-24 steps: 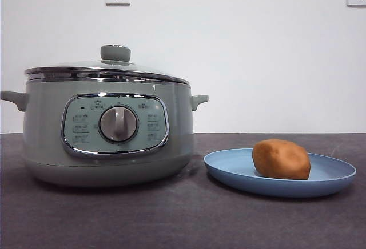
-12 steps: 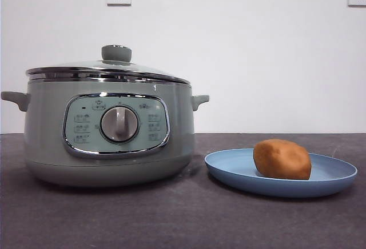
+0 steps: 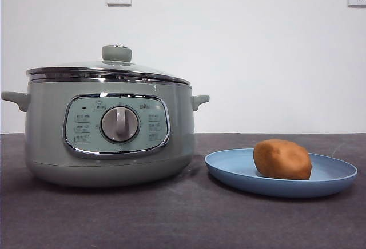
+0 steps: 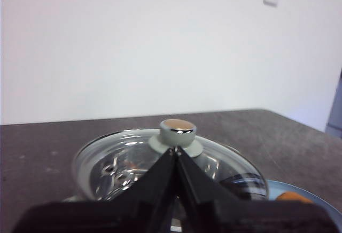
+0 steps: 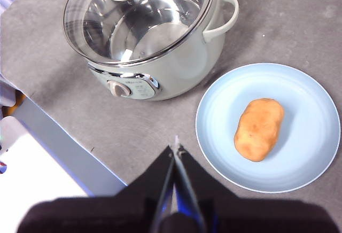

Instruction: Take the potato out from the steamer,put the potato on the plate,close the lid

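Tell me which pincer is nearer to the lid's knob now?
Left. The left pincer sits well back from the knob, jaws shut. The right pincer hangs high above the table, off to the side, beside the plate.

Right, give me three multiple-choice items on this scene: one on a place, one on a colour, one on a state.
1. Where is the potato?
A. In the steamer
B. On the plate
C. On the bare table

2. What colour is the plate?
A. Light blue
B. White
C. Red

3. How is the lid?
A. Lying on the table
B. Held in a gripper
C. Seated on the steamer

Answers: 1 B, the potato rests on the plate in the front and right wrist views. 2 A, its rim and floor are light blue. 3 C, its steel rim sits on the pot's top, with no gripper gripping it.
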Action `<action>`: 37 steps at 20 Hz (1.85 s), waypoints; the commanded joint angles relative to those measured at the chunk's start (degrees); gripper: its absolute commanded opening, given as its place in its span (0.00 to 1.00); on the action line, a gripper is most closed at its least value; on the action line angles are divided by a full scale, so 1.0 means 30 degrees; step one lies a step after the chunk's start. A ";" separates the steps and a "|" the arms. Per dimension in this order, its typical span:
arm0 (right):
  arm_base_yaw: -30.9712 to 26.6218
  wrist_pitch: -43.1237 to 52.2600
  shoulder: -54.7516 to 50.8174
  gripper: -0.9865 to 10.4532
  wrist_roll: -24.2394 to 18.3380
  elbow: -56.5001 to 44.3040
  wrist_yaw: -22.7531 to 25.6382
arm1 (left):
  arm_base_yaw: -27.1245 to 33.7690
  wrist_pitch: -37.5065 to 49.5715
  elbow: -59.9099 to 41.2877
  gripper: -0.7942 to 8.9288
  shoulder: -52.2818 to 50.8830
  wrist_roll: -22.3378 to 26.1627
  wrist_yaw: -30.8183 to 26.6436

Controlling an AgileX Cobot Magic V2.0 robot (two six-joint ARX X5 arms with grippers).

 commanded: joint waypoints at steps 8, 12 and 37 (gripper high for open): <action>0.0015 0.0051 0.0007 0.09 -0.0095 0.0029 0.0022 | 0.2033 -0.2375 -0.3585 0.08 -0.3759 -0.1472 -0.0022; 0.0015 0.0051 0.0007 0.09 -0.0095 0.0029 0.0022 | 0.2725 -0.5340 -0.3585 0.08 -0.3905 -0.1894 -0.0117; -0.1727 0.2987 -0.2390 0.09 -0.2113 -0.1829 0.0321 | 0.2929 -0.5989 -0.3570 0.08 -0.3898 -0.1916 -0.0095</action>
